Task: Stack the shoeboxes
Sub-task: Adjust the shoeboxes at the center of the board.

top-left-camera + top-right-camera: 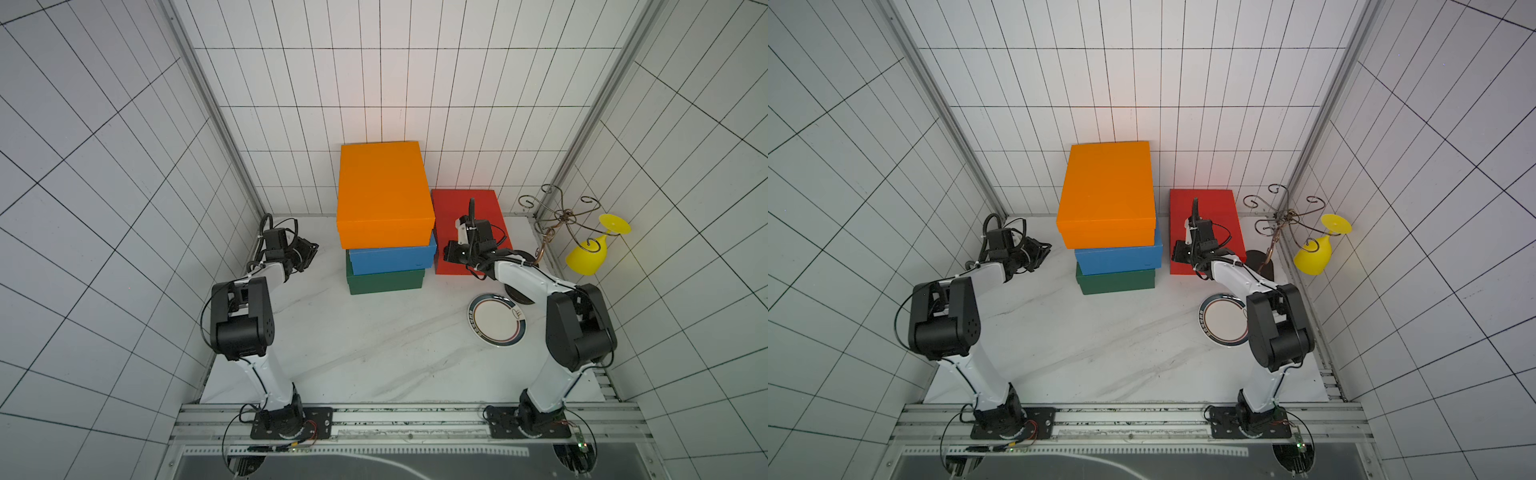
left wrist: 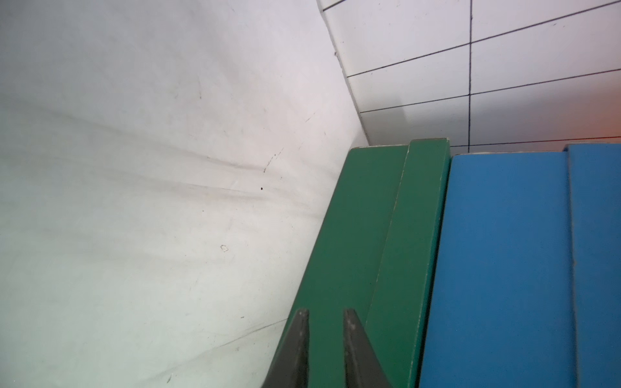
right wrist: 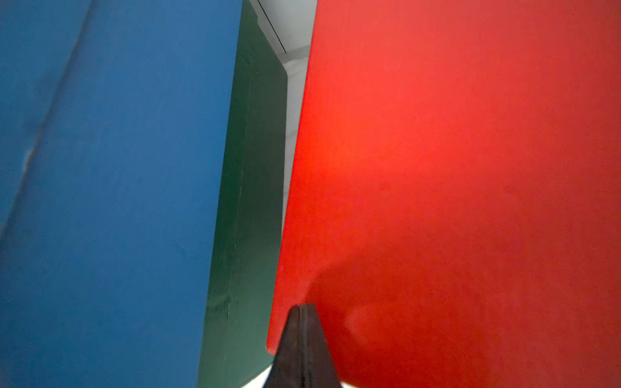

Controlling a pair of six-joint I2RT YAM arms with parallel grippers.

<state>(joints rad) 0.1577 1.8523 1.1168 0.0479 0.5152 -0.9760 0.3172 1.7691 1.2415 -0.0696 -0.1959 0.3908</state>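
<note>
My left arm [image 1: 243, 328] rose from its base at six o'clock, bent at the elbow, and the forearm ran toward two o'clock. My left gripper [image 2: 325, 314] held its fingers a narrow gap apart, gripping nothing. My right arm [image 1: 579, 328] bent likewise, its forearm toward ten o'clock. My right gripper [image 3: 304, 307] had its fingers pressed together, empty.

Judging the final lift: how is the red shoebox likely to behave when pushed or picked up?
The red shoebox is probably stiff: flat lid, straight edges. Lying flat on the smooth table, it should slide, not tip. It dwarfs the right gripper, so it probably needs both arms.
</note>
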